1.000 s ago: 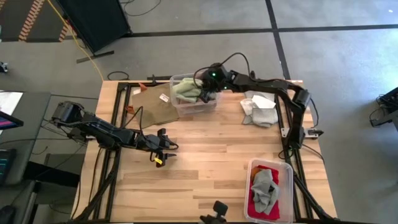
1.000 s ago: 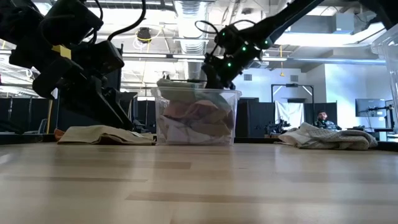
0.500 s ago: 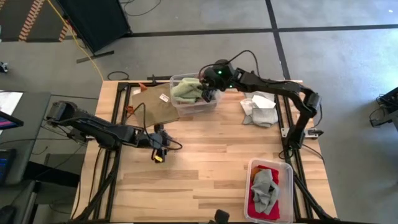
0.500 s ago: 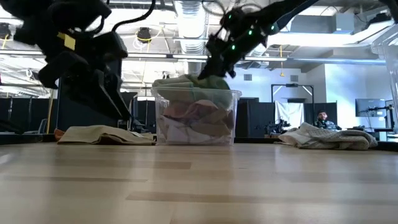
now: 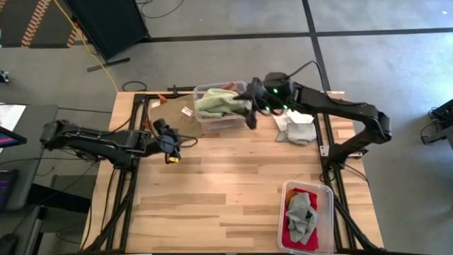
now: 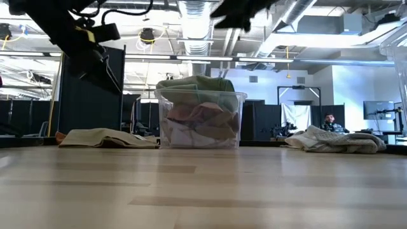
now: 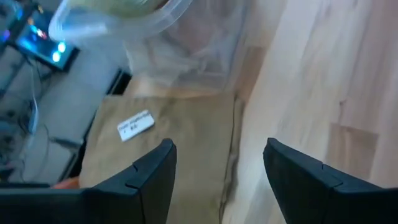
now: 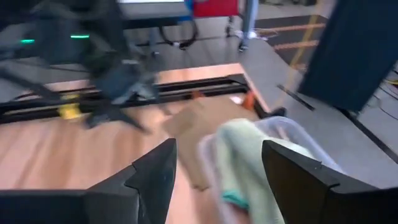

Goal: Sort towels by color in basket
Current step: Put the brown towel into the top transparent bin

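So the light green towel (image 5: 216,104) is sitting on top of the pile in the clear bin (image 5: 241,122) at the far side of the table (image 5: 233,184), heaped up above the rim. From the low view you can see pinkish and pale cloths packed under it through the bin wall.

The right gripper (image 5: 250,119) is just past the bin's edge on its right side, fingers spread apart and nothing in them. In its own wrist camera both fingers (image 8: 152,177) stand wide, with the green towel and bin in view beyond them.

The left gripper (image 5: 172,144) hangs above the table near the left side, just in front of a tan towel (image 5: 173,119) that lies flat next to the bin, white tag (image 5: 187,111) showing. Its fingers are also apart and empty; the wrist view looks down at a slant between them at that tan towel.

Other stuff: a small heap of white and grey towels (image 5: 295,125) lies on the table to the right of the bin, under the right arm. A second bin (image 5: 324,205) sits at the near right corner with a grey towel (image 5: 300,212) on top of a red one (image 5: 289,228).
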You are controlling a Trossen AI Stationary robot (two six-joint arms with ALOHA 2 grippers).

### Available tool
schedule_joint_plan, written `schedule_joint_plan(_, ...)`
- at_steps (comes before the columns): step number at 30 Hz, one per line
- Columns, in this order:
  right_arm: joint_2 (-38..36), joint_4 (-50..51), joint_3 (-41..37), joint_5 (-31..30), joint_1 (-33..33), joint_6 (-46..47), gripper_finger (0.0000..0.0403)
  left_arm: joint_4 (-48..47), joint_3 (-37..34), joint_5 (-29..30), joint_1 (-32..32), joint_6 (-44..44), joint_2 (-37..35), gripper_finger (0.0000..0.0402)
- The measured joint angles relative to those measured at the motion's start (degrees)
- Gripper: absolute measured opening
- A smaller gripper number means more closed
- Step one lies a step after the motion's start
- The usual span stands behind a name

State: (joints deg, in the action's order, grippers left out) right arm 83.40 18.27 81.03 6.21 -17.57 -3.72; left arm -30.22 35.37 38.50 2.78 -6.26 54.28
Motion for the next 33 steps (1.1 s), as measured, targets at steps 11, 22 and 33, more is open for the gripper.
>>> schedule_joint_plan(11,-7.94,17.55,-0.02,-1.77,16.2,0.71,0.0263,6.72,-4.14,-11.67,-13.69,5.34,4.08,0.0231)
schedule_joint_plan(22,-7.69,25.6,-0.04,-9.61,32.52,6.4,0.0263,17.69,-5.91,-20.73,-24.1,9.79,15.48,0.0231)
schedule_joint_plan(33,-7.11,26.37,-0.07,-18.54,41.38,11.07,0.0263,23.32,-5.5,-33.07,-30.56,9.4,30.79,0.0218)
